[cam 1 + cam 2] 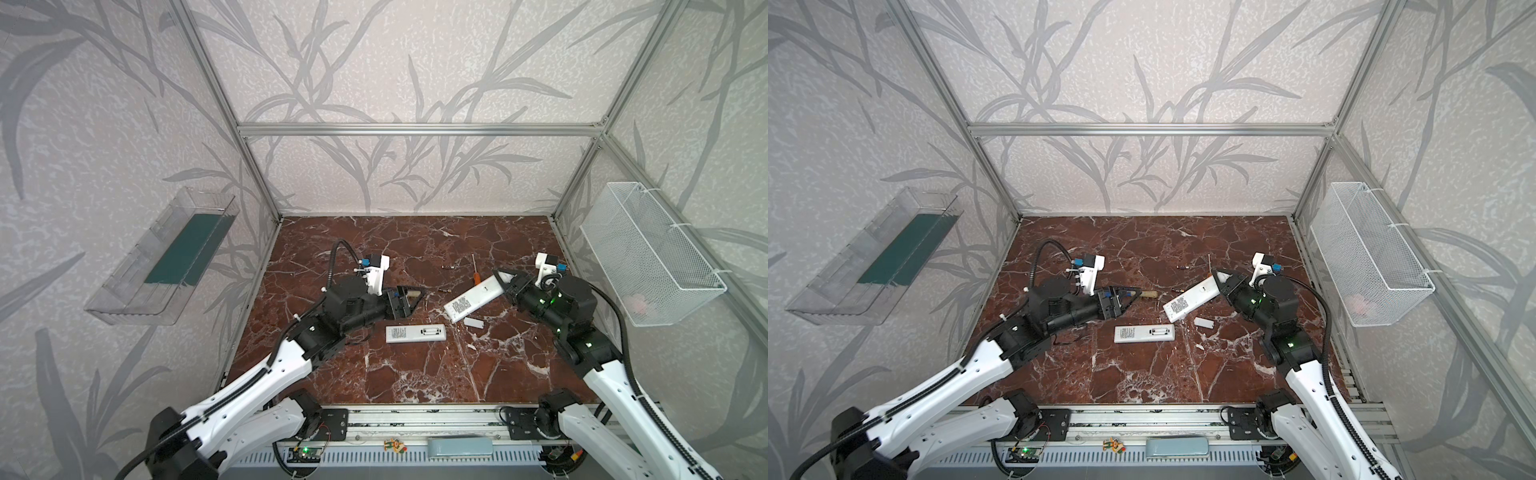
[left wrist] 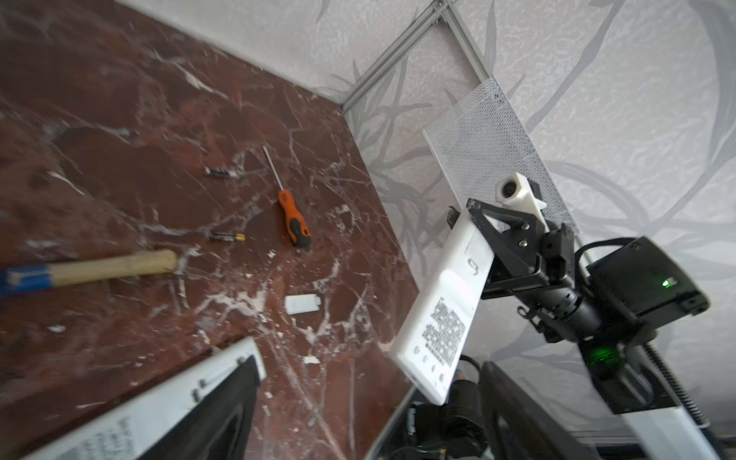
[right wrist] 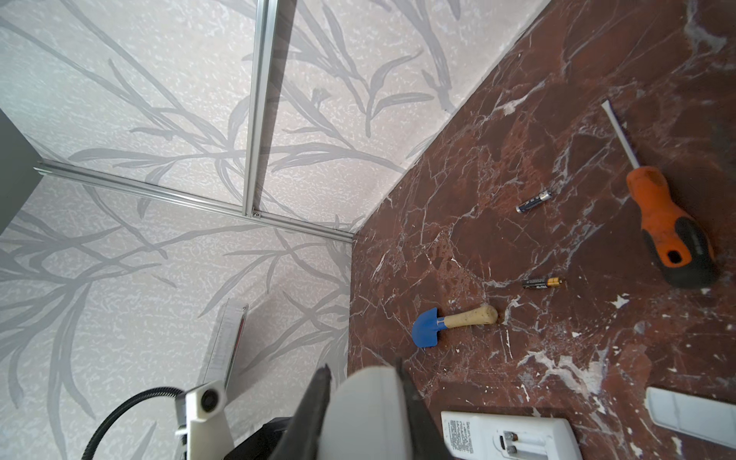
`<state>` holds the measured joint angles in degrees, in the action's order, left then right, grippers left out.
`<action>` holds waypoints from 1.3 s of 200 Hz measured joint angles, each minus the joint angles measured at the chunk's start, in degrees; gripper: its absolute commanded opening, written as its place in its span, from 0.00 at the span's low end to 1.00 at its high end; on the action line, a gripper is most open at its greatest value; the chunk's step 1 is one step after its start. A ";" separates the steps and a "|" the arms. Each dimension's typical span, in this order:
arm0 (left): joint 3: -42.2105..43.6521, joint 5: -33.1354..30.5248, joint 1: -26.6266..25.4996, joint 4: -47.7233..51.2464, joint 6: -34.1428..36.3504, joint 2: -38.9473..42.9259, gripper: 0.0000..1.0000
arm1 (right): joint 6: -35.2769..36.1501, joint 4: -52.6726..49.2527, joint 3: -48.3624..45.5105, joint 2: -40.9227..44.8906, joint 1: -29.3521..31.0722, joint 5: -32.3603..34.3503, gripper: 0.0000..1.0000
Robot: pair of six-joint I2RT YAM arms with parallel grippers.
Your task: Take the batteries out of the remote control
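Nearest me, low in mid-frame, a flat remote (image 1: 415,333) lies on the worktop (image 1: 374,374) with its hatch open. Right tool (image 1: 503,282) is pinching a tilted remote (image 1: 471,300) by its end. Left tool (image 1: 411,298) sits spread wide at mid-frame. Two batteries (image 1: 444,290) lie loose just right of centre, beside the screwdriver (image 1: 476,275).

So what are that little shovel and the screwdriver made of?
Shovel: matte blue blade, likely plastic; pale grainy handle looks like wood. Screwdriver: pale slim shaft, seemingly metal; orange-and-black grip, probably plastic with rubber.
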<state>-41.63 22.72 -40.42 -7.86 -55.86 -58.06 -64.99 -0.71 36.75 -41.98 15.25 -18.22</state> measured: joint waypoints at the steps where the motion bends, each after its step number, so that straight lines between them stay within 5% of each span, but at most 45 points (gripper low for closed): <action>1: 0.15 0.13 0.04 -0.39 -0.52 -0.17 0.95 | 0.04 0.00 0.00 0.02 0.00 0.00 0.02; 44: 7.10 7.78 0.31 -34.12 -27.28 -16.50 0.99 | 1.29 0.87 -0.07 0.50 -0.09 0.00 0.00; 76: 7.76 9.18 -0.63 -51.06 -38.34 -26.67 0.99 | 1.38 1.77 -0.28 0.44 -0.22 0.17 0.00; 183: 5.97 10.19 -6.01 -62.10 -43.87 -31.08 0.85 | 0.02 6.05 -2.95 0.44 -0.26 3.28 0.00; 260: 3.82 10.19 -8.46 -66.07 -46.62 -36.87 0.50 | 0.04 6.58 -4.28 3.58 -0.31 5.95 0.00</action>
<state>-37.80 32.91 -48.88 -73.93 -102.48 -94.94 -64.95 5.87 32.47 -38.39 14.94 -12.27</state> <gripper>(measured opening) 0.538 0.259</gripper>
